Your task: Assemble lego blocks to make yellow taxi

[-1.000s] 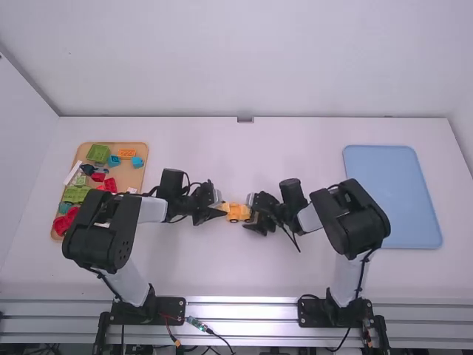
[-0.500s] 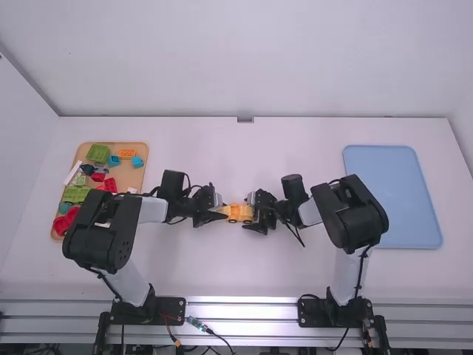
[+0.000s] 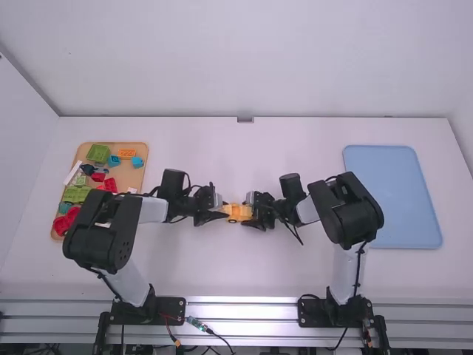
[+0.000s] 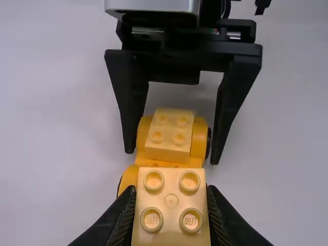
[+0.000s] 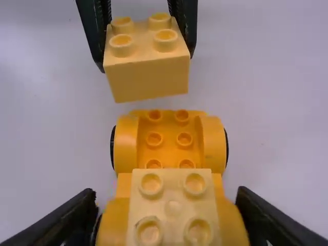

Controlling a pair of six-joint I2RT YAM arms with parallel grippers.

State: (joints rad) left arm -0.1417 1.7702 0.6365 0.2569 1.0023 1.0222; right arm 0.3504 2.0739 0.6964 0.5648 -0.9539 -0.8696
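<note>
Near the table's middle, the left gripper [image 3: 223, 211] and right gripper [image 3: 253, 216] face each other at a yellow wheeled base [image 3: 238, 211]. In the left wrist view my left gripper [image 4: 171, 205] is shut on a pale yellow brick [image 4: 170, 201], studs up. The right wrist view has that brick [image 5: 146, 77] beyond the front end of the base [image 5: 169, 134], apart from it in the picture. Another pale yellow brick [image 5: 172, 210] sits on the base's rear end. My right gripper [image 5: 166, 207] is open around that rear end, one finger on each side.
A wooden tray [image 3: 130, 176] at the left holds several loose green, red, blue and orange blocks, with the left arm beside it. A blue tray [image 3: 392, 196] lies on the right, partly behind the right arm's elbow.
The right arm has shifted slightly to the left, its elbow most clearly. Less of the yellow base shows than a second ago. The left arm has kept still.
</note>
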